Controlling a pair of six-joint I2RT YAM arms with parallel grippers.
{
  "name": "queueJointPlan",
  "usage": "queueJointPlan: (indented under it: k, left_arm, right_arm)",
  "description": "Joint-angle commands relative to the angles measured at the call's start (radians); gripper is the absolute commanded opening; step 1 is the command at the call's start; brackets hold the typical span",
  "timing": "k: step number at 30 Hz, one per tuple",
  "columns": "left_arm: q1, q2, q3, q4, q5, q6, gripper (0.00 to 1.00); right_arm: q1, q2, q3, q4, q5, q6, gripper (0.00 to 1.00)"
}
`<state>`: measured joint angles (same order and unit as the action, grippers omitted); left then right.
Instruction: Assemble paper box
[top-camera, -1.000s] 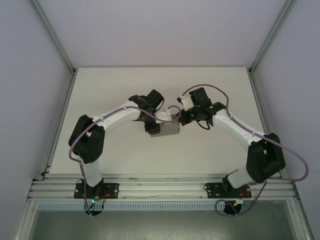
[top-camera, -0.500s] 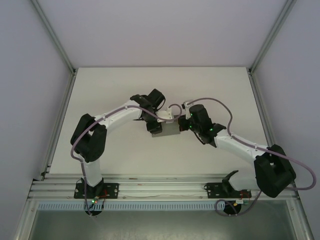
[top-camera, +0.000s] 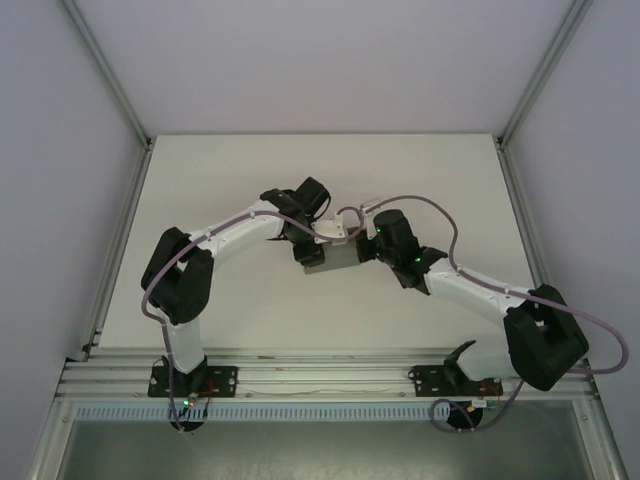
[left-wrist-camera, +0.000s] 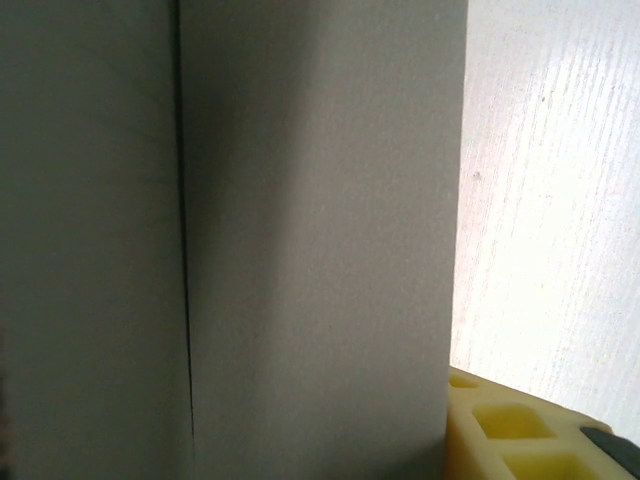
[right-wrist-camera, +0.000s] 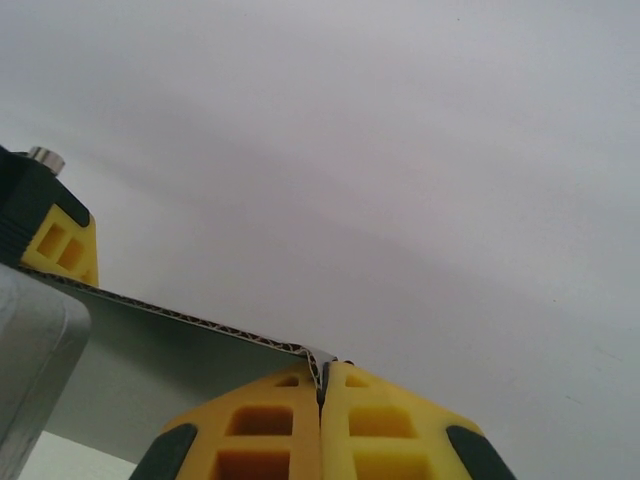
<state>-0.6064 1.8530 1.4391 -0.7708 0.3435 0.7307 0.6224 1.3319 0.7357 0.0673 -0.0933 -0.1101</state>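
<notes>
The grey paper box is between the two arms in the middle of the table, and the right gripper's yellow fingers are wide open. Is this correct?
Not quite. The right gripper is shut, not wide open: the right wrist view shows its yellow fingers pressed together on the edge of the paper box. The rest stands.

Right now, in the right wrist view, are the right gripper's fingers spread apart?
No, the yellow fingers of the right gripper press together, pinching an edge of the paper box.

grey paper box (left-wrist-camera: 320, 250), yellow right pincer fingers (right-wrist-camera: 390, 430) (black-cornered)
</notes>
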Motion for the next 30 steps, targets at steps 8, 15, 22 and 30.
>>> queueJointPlan:
  k: [8, 15, 22, 30]
  left_arm:
    - [0.002, 0.012, -0.017, 0.002, 0.013, 0.010, 0.49]
    - [0.002, 0.003, -0.024, 0.053, 0.004, -0.034, 0.51]
    - [0.003, -0.031, -0.032, 0.096, -0.015, -0.081, 0.59]
    - [0.002, -0.163, -0.088, 0.232, -0.114, -0.270, 1.00]
  right_arm:
    - [-0.003, -0.005, 0.048, -0.116, 0.061, 0.042, 0.00]
    - [-0.001, 0.027, -0.077, 0.047, 0.000, 0.107, 0.00]
    - [0.007, 0.018, -0.150, 0.159, 0.005, 0.092, 0.00]
    - [0.028, -0.011, -0.119, 0.088, 0.040, 0.076, 0.00]
